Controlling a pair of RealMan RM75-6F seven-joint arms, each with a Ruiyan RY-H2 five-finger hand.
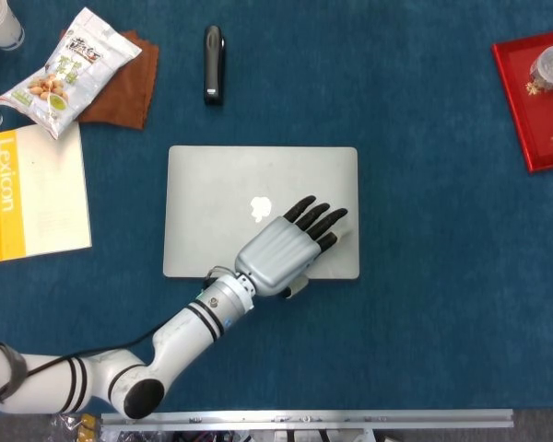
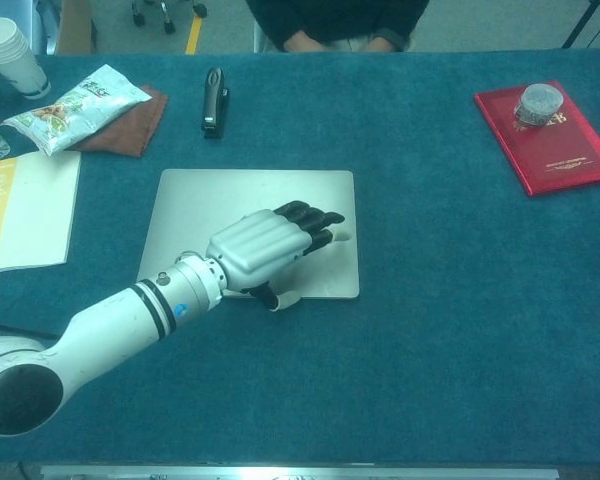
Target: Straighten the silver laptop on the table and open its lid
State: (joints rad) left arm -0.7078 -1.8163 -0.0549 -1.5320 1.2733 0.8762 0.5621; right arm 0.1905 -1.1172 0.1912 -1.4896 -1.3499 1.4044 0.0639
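Observation:
The silver laptop [image 1: 221, 198] lies closed in the middle of the blue table, its edges square to the table's front edge; the chest view shows the laptop [image 2: 220, 200] the same way. My left hand [image 1: 281, 250] rests flat on the near right part of the lid, dark fingers stretched out toward the right edge. Its thumb tip [image 1: 296, 287] sits off the lid, against the laptop's front edge. In the chest view the left hand [image 2: 260, 250] lies palm down on the lid. My right hand shows in neither view.
A black stapler [image 1: 213, 63] lies behind the laptop. At the left are a snack bag [image 1: 69, 69] on a brown cloth [image 1: 124, 87] and a Lexicon book [image 1: 37, 191]. A red book [image 1: 537, 97] with a jar [image 1: 551, 64] sits far right.

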